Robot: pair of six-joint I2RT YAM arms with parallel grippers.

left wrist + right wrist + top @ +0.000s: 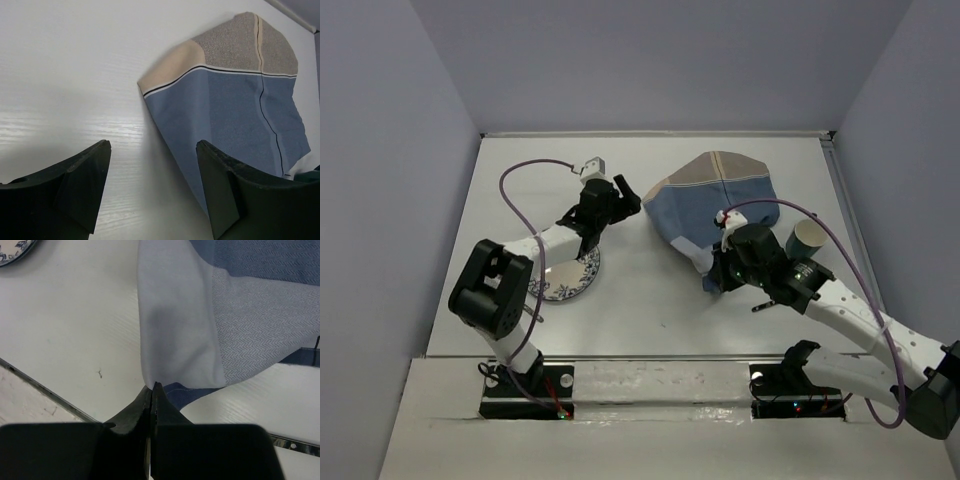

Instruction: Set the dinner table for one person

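Fingers (80,185) of the left gripper (152,145) are spread wide, with nothing held between them. In the top view the left gripper (623,195) sits over the middle left of the dinner table (650,310), just beside the left edge of the placemat (715,200). The left wrist view shows the bare white tabletop (65,75) between the two finger tips and the placemat (235,110) ahead and to the right. Whether either finger touches the cloth cannot be told.

A blue-and-white patterned plate (570,282) lies flat on the near left part of the table. The left arm crosses above it and hides part of its rim. A sliver of the plate (12,250) also shows in the top left corner of the right wrist view.

The dinner table (75,330) fills most of each view; it carries the plate, the placemat and a cup.

The placemat is rumpled and folded, not flat. It lies right of centre, its tan band at the far end and the blue field nearer. Its pale underside (180,325) is turned up at the near corner.

Fingers (130,415) of the right gripper (151,390) are pressed together, pinching the edge of that corner. In the top view the right gripper (713,275) is at the near edge of the cloth.

A teal paper cup (810,237) stands just beside the placemat's right edge, next to the right wrist.
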